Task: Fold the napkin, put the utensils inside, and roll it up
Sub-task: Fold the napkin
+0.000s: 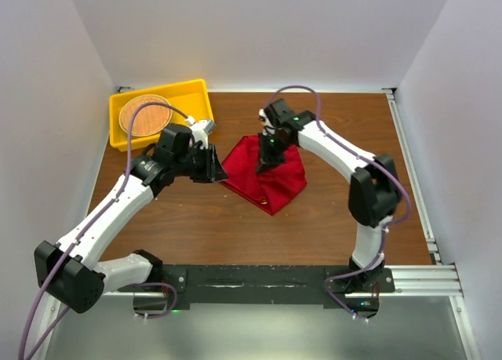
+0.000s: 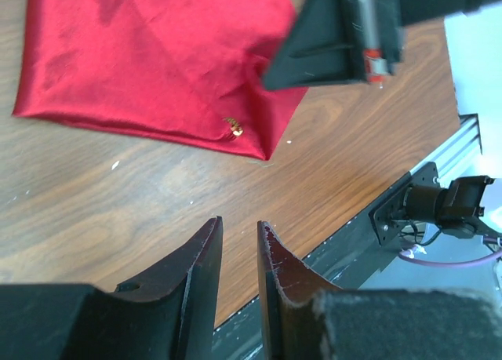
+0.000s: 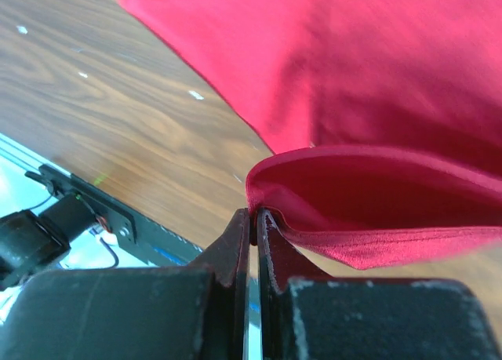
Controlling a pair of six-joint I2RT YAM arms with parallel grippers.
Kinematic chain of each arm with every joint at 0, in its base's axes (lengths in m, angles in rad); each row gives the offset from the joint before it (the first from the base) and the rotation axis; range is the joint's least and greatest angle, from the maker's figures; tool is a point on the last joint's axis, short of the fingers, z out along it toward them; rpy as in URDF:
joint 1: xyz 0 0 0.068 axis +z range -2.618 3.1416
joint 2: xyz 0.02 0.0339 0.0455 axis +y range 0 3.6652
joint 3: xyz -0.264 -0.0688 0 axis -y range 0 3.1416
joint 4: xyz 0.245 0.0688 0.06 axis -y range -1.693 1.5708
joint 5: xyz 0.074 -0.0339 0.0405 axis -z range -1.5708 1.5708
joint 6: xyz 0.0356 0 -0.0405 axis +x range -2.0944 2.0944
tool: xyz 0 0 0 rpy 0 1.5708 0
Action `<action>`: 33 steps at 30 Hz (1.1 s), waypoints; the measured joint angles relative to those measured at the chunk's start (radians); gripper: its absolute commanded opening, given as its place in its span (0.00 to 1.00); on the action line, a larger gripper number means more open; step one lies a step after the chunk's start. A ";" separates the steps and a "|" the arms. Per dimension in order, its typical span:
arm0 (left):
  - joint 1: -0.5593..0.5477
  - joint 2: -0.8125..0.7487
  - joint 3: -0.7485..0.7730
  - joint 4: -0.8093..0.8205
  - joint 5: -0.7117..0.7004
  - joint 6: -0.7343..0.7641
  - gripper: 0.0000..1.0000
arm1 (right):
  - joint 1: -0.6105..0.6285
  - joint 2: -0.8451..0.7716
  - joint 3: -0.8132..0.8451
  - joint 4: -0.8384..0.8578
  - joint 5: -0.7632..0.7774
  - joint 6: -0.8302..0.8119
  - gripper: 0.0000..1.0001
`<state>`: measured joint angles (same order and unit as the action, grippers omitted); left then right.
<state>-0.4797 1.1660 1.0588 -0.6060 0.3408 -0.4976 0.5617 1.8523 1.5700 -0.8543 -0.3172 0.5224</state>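
Observation:
The red napkin (image 1: 271,180) lies folded on the wooden table, mid-table. My right gripper (image 1: 267,162) is shut on a napkin edge (image 3: 271,207) and holds that fold lifted over the cloth (image 3: 353,54). My left gripper (image 1: 217,170) hovers just left of the napkin, its jaws (image 2: 240,228) a little apart and empty above bare wood. In the left wrist view the napkin (image 2: 149,54) lies ahead, and a small gold bit (image 2: 234,125), apparently the fork, pokes out near its corner. The rest of the fork is hidden.
A yellow tray (image 1: 198,93) at the back left holds a round woven mat (image 1: 146,114). White walls close in the table. A black rail (image 1: 259,278) with the arm bases runs along the near edge.

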 measured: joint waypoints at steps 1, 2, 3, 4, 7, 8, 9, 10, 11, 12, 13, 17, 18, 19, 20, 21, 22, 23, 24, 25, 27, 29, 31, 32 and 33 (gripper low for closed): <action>0.006 -0.002 0.000 -0.013 -0.003 0.000 0.29 | 0.021 0.050 0.061 -0.003 -0.004 -0.004 0.00; 0.011 -0.005 0.000 -0.021 -0.006 -0.001 0.29 | 0.033 0.081 0.096 0.001 -0.008 -0.008 0.00; 0.016 -0.009 0.002 -0.032 -0.009 -0.004 0.29 | 0.048 0.118 0.141 -0.003 -0.011 -0.010 0.00; 0.022 -0.014 0.007 -0.048 -0.013 -0.005 0.29 | 0.060 0.154 0.184 -0.006 -0.016 -0.011 0.00; 0.035 -0.027 0.031 -0.081 -0.026 -0.006 0.29 | 0.089 0.245 0.298 -0.010 -0.031 -0.017 0.00; 0.038 -0.031 0.039 -0.089 -0.031 -0.006 0.29 | 0.094 0.264 0.319 -0.009 -0.037 -0.019 0.00; 0.042 -0.035 0.046 -0.095 -0.034 -0.006 0.29 | 0.100 0.286 0.348 -0.014 -0.042 -0.019 0.00; 0.044 -0.039 0.050 -0.100 -0.035 -0.006 0.29 | 0.103 0.305 0.375 -0.016 -0.046 -0.019 0.00; 0.047 -0.042 0.052 -0.103 -0.037 -0.006 0.29 | 0.106 0.322 0.397 -0.015 -0.049 -0.020 0.00; 0.048 -0.045 0.052 -0.108 -0.039 -0.006 0.29 | 0.109 0.336 0.416 -0.015 -0.053 -0.019 0.00; 0.051 -0.047 0.052 -0.115 -0.039 -0.006 0.29 | 0.111 0.347 0.429 -0.015 -0.057 -0.019 0.00; 0.056 -0.047 0.052 -0.129 -0.042 -0.006 0.29 | 0.115 0.377 0.464 -0.013 -0.076 -0.019 0.00; 0.058 -0.047 0.052 -0.130 -0.042 -0.006 0.29 | 0.116 0.382 0.469 -0.013 -0.077 -0.018 0.00; 0.059 -0.047 0.052 -0.131 -0.042 -0.006 0.29 | 0.117 0.387 0.474 -0.012 -0.080 -0.018 0.00; 0.060 -0.047 0.052 -0.132 -0.042 -0.006 0.29 | 0.119 0.391 0.475 -0.009 -0.085 -0.018 0.00; 0.061 -0.046 0.052 -0.132 -0.042 -0.006 0.29 | 0.119 0.398 0.482 -0.010 -0.090 -0.018 0.00; 0.061 -0.046 0.052 -0.132 -0.042 -0.006 0.29 | 0.120 0.406 0.492 -0.008 -0.093 -0.017 0.00; 0.061 -0.045 0.052 -0.133 -0.042 -0.006 0.29 | 0.121 0.415 0.501 -0.005 -0.095 -0.017 0.00; 0.061 -0.045 0.052 -0.133 -0.042 -0.006 0.29 | 0.122 0.422 0.507 -0.003 -0.095 -0.016 0.00; 0.061 -0.045 0.052 -0.133 -0.042 -0.006 0.29 | 0.122 0.431 0.514 -0.002 -0.095 -0.015 0.00; 0.061 -0.044 0.052 -0.133 -0.042 -0.006 0.29 | 0.123 0.448 0.523 0.004 -0.095 -0.014 0.00; 0.061 -0.044 0.052 -0.134 -0.042 -0.005 0.29 | 0.124 0.465 0.526 0.009 -0.097 -0.013 0.00; 0.061 -0.044 0.052 -0.136 -0.042 -0.005 0.29 | 0.124 0.482 0.533 0.011 -0.098 -0.010 0.00; 0.061 -0.044 0.052 -0.137 -0.042 -0.005 0.29 | 0.124 0.491 0.536 0.011 -0.098 -0.008 0.00; 0.061 -0.044 0.052 -0.137 -0.042 -0.005 0.29 | 0.124 0.499 0.540 0.011 -0.098 -0.007 0.00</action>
<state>-0.4191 1.1217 1.1110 -0.7429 0.2989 -0.5026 0.6861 2.3508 2.1098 -0.8436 -0.4156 0.5152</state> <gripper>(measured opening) 0.289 0.026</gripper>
